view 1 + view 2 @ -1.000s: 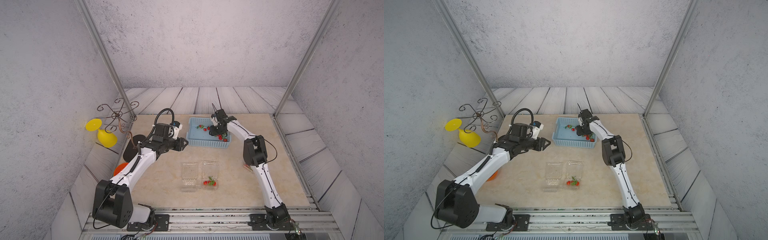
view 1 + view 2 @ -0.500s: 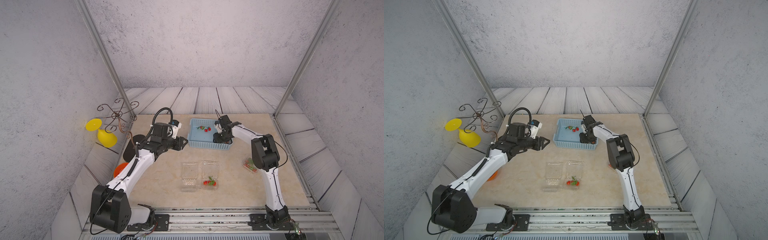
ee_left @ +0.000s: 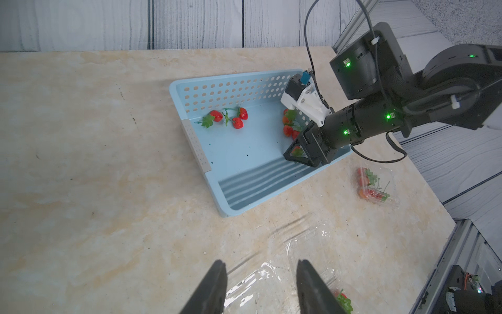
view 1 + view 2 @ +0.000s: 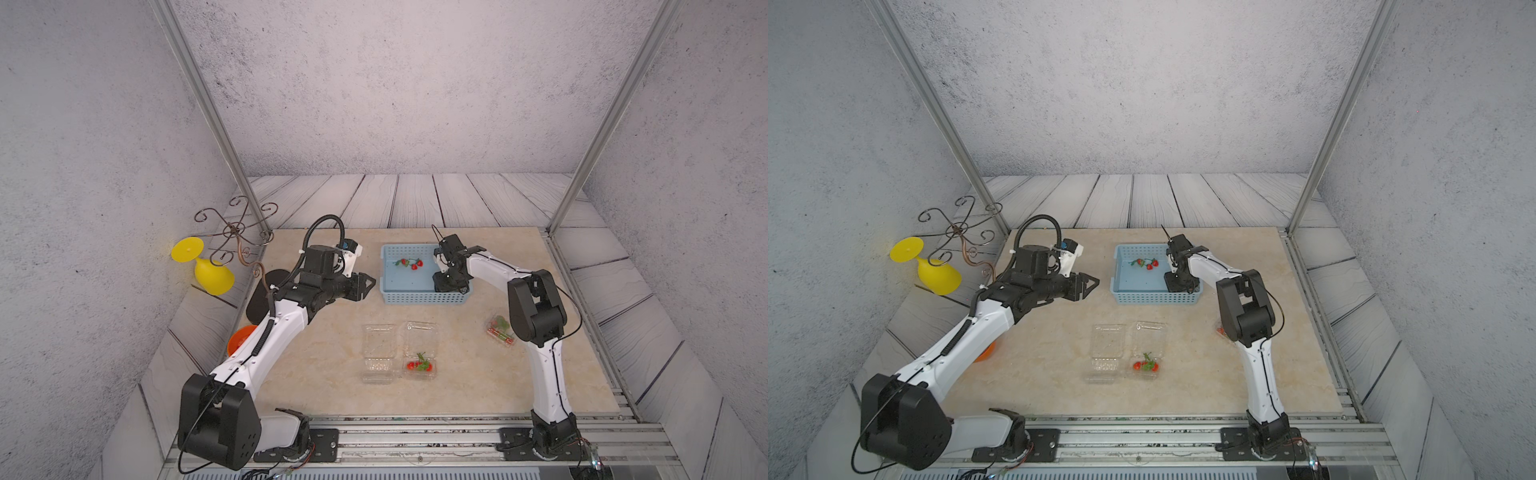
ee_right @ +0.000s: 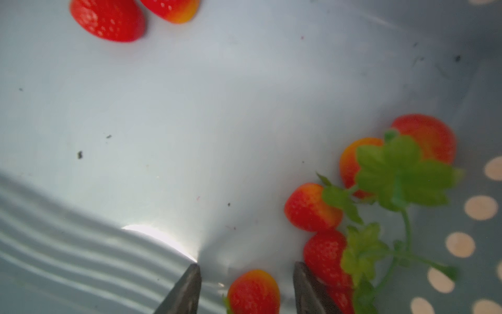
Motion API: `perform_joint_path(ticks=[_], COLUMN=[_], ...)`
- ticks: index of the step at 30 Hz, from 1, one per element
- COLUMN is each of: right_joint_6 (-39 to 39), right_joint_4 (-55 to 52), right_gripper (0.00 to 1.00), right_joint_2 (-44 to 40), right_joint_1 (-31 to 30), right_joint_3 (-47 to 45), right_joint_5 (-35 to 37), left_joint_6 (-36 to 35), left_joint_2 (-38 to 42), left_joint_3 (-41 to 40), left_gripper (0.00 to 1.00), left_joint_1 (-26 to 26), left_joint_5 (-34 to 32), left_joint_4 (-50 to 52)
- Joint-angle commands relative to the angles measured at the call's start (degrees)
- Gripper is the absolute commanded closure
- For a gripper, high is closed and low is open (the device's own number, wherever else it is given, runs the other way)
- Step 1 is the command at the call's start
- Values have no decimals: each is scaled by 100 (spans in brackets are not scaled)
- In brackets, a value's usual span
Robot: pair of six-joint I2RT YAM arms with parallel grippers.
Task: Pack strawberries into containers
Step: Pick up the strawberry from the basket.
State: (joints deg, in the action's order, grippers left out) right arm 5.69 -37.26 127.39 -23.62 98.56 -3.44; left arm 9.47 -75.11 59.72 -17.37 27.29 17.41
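Moved over the last second: your right arm's elbow has swung out toward the table's right side. The right gripper point(image 4: 451, 286) has come from around the basket's middle to its near right corner. Your left arm has barely shifted.

- Right gripper: down inside the blue basket point(image 4: 419, 300), jaws apart, straddling one strawberry point(image 5: 254, 291) with a gap on either side. Nothing is gripped yet.
- Left gripper point(image 4: 368, 286): jaws apart, empty, held above the table just beside the basket's left end.
- Strawberries: a cluster point(image 3: 289, 126) by the right gripper, and three berries point(image 4: 409, 263) near the basket's far wall.
- Part-filled container point(image 4: 420, 365): open, a few berries inside.
- Closed container point(image 4: 500, 331): at the right, berries inside.
- Empty container point(image 4: 377, 353): open, just beside the part-filled one.

Step in hand, as I judge it: picking from the basket. Next you would close on that berry, lift it clear of the basket wall, and carry it to an open container.
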Motion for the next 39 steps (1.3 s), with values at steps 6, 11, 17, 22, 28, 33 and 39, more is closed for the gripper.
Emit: perform_joint_path(ticks=[6,11,17,22,28,33,39], right_joint_6=[-3,90,168,186,196,167,329], right_joint_4=[-355,-353,-409,-519,-549,-609,-478], right_gripper=[60,70,76,77,78,78,77], right_joint_2=[-211,-383,-777,-1196,-1634,-2255,-3327], right_joint_1=[-64,-69,-64,-65,-77,-326,-1065], right_joint_3=[-289,-365,-197,-50,-58,-477,-1719], right_joint_5=[168,155,9,-129,-402,-648,-1152], left_joint_6=[-16,-8,-7,-7,-10,-18,-24], left_joint_2=[181,181,225,251,267,278,304], left_joint_3=[-53,-51,-57,-66,-61,-61,-57], left_gripper=[54,54,54,54,54,54,54], left_joint_1=[31,31,31,31,31,31,33], left_joint_5=[5,31,31,56,59,31,4], left_joint_4=[3,-18,-17,-27,-30,-19,-18])
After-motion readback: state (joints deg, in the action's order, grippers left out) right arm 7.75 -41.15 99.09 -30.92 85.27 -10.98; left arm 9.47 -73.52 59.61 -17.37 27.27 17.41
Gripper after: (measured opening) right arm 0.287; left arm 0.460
